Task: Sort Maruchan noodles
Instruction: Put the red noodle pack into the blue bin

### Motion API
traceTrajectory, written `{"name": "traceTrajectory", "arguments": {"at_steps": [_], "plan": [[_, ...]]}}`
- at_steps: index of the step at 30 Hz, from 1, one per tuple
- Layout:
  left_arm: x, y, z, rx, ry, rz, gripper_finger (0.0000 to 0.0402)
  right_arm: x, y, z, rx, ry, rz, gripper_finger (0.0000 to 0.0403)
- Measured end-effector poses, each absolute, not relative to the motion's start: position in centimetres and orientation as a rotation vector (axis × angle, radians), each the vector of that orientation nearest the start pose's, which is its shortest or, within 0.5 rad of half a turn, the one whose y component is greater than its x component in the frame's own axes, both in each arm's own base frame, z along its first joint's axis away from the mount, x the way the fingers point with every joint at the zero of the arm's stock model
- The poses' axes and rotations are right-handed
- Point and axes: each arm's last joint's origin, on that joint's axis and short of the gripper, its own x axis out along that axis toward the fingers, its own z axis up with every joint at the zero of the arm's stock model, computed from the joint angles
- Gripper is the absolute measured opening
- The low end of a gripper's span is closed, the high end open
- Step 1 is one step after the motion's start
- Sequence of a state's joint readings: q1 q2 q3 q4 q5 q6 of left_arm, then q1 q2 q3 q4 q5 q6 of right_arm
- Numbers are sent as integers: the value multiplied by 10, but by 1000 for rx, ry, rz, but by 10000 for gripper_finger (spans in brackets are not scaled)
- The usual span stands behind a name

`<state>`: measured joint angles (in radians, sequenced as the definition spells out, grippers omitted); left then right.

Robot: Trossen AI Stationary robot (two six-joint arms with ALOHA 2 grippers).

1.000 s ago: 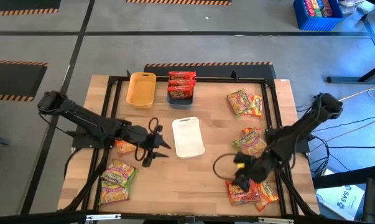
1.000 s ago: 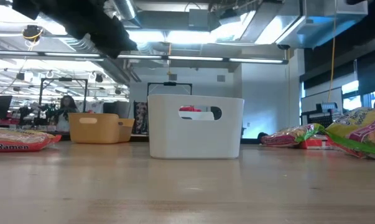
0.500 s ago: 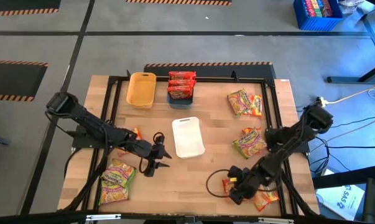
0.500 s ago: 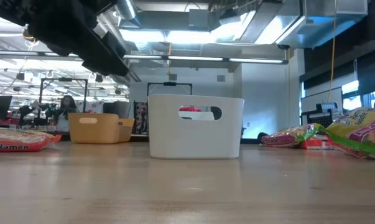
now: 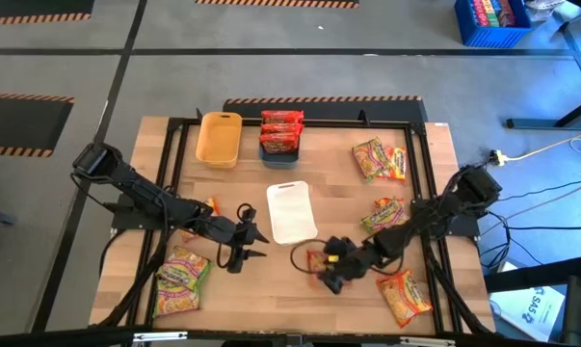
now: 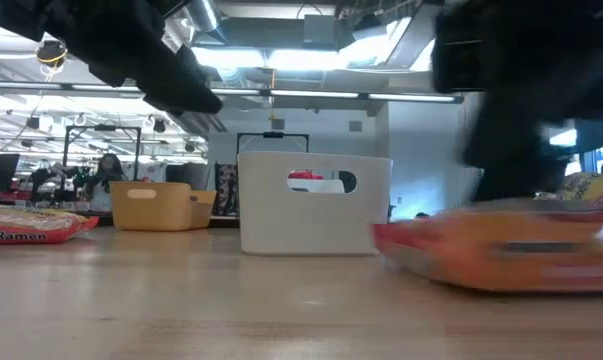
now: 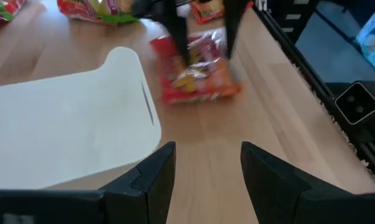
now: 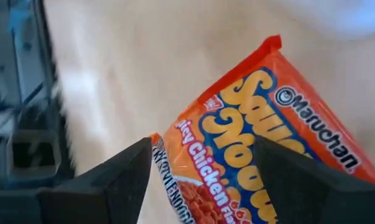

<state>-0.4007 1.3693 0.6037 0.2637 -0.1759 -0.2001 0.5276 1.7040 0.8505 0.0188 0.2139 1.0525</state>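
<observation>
The right gripper (image 5: 326, 271) sits low over the near middle of the table (image 5: 271, 280), just near of the white tray (image 5: 291, 212), and its fingers (image 8: 112, 171) straddle an orange packet (image 5: 319, 261) of Maruchan noodles; the right wrist view shows the two dark fingers on either side of the packet's near end, closed onto it with the printed face up. The left wrist view shows that packet (image 7: 196, 68) lying beside the white tray's edge with two dark fingers coming down on it from above. The left gripper (image 5: 244, 245) hovers left of the white tray with its fingers (image 7: 153, 177) spread apart and nothing between them; bare wood shows in the gap. The high view alone shows the spread of the other packets: red ones in the blue tray (image 5: 280, 149) at the far edge beside the yellow tray (image 5: 219, 140), green-pink packets (image 5: 379, 160) at the far right, another (image 5: 386, 218) at mid right, an orange one (image 5: 404, 297) at the near right, and a green-pink pair (image 5: 178, 280) at the near left. The low view alone shows the held packet (image 6: 501, 250) flat along the tabletop, blurred, with the right arm as a dark mass above it, and a red packet (image 6: 31, 225) at the picture's left edge. Whether the held packet touches the wood cannot be told.
</observation>
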Motion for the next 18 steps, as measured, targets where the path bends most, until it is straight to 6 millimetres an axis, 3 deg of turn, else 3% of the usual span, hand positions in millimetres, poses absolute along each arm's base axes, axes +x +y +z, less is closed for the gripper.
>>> {"name": "traceTrajectory", "arguments": {"at_steps": [5,8,14,18], "plan": [[252,-102,193,-64,462,-178,174,293,145,151,606,777,-165,280],[252,-102,194,-68,450,-180,174,290,144,162,575,768,-125,280],[256,-107,190,-72,430,-196,174,266,129,192,500,799,-201,280],[264,-113,180,-66,413,-211,174,256,106,196,419,832,-355,280]]}}
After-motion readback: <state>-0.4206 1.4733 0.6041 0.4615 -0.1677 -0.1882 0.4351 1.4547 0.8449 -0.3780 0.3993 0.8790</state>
